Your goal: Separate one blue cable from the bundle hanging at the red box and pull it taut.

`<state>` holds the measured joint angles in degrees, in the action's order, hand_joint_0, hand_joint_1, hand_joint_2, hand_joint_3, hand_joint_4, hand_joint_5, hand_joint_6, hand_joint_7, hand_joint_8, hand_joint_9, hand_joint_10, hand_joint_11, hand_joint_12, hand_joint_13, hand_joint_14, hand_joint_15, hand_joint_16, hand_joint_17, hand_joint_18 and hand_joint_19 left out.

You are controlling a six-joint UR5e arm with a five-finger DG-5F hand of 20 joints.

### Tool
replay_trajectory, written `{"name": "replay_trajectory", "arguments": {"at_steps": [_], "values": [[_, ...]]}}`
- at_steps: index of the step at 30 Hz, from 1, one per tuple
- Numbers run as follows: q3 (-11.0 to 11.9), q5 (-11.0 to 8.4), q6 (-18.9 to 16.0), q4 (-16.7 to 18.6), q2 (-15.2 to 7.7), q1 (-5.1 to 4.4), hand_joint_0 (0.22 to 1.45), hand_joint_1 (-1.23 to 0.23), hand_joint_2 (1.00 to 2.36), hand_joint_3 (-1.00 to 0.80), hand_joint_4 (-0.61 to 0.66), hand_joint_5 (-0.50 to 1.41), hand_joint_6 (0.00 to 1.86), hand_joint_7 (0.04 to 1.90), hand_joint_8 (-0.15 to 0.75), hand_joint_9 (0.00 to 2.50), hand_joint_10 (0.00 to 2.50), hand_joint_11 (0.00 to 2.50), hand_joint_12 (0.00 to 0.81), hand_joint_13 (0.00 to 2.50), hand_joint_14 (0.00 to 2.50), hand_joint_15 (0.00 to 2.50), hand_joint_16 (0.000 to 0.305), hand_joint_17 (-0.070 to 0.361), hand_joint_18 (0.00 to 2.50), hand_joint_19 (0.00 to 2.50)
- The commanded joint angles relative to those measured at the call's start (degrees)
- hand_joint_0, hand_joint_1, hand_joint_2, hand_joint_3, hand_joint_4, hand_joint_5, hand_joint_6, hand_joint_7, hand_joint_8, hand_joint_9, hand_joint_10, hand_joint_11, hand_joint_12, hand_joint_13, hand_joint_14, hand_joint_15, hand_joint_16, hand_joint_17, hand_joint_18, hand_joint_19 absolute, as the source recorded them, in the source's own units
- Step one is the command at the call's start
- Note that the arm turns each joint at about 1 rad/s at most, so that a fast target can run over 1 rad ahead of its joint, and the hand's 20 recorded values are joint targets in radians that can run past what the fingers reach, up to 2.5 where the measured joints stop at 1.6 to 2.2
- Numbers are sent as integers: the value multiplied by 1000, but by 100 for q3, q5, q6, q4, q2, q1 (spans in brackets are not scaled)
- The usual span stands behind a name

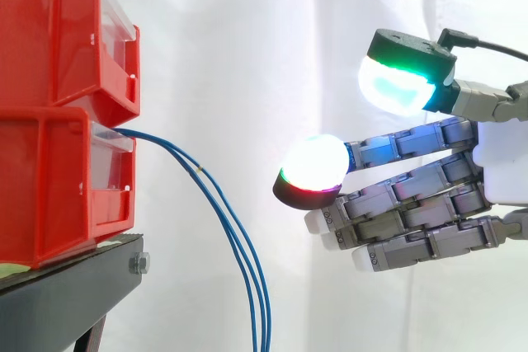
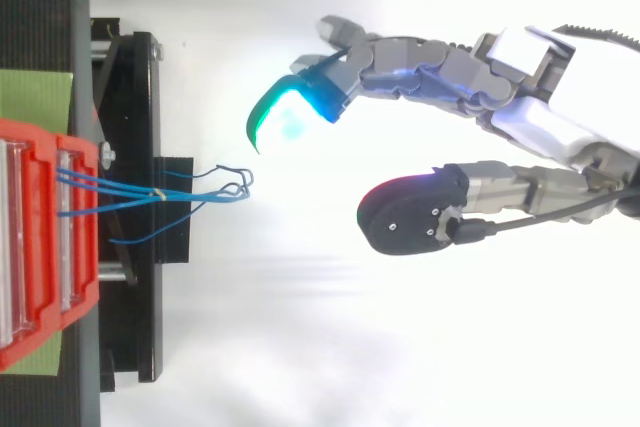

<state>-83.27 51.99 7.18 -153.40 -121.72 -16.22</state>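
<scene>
Curtain (image 1: 247,39), white, backs two red bins (image 1: 41,179) stacked on black stand (image 1: 74,294).

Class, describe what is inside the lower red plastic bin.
Thin blue cables emerge over the lower red plastic bin's clear front; its red walls hide their ends and other contents.

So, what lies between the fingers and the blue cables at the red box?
Nothing: in the side view the stretch from the fingers of the hand to the blue cables is bare, and the top view shows the same gap.
</scene>
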Motion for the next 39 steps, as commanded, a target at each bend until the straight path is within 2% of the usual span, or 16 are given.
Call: {"name": "replay_trajectory", "arguments": {"at_steps": [1,4,9,12,19,24,28,36,39], "values": [[3,-5,3,3,-1,-4,545,-609,1001,-474,280,-212,502,807,316,314,0,15,297,163,0,0,34,77,2,0],[3,4,3,3,-18,5,546,-607,1002,-471,280,-212,502,806,316,315,0,9,297,166,0,0,34,77,7,0],[109,39,-173,3,-291,13,547,-605,1002,-470,281,-212,502,807,316,317,0,11,297,166,0,0,34,77,11,0],[197,57,-252,-24,-326,22,547,-603,1002,-469,280,-212,502,806,316,317,0,10,297,165,0,0,34,77,13,0],[232,74,-217,11,-423,31,547,-603,1003,-465,281,-212,502,808,317,324,0,4,297,162,0,0,34,77,9,0],[425,101,-287,99,-660,75,549,-601,1002,-463,280,-211,502,807,317,332,0,7,297,161,0,0,34,77,1,0],[531,92,-182,99,-660,93,550,-600,1002,-463,282,-211,502,805,317,336,0,9,297,163,0,0,34,77,4,0],[531,92,-111,170,-669,93,551,-597,1002,-464,287,-209,502,807,318,344,0,20,298,169,0,0,34,77,11,0],[531,83,21,249,-669,84,552,-597,1002,-466,291,-206,502,804,319,352,0,29,300,184,0,0,34,77,19,0]]}}
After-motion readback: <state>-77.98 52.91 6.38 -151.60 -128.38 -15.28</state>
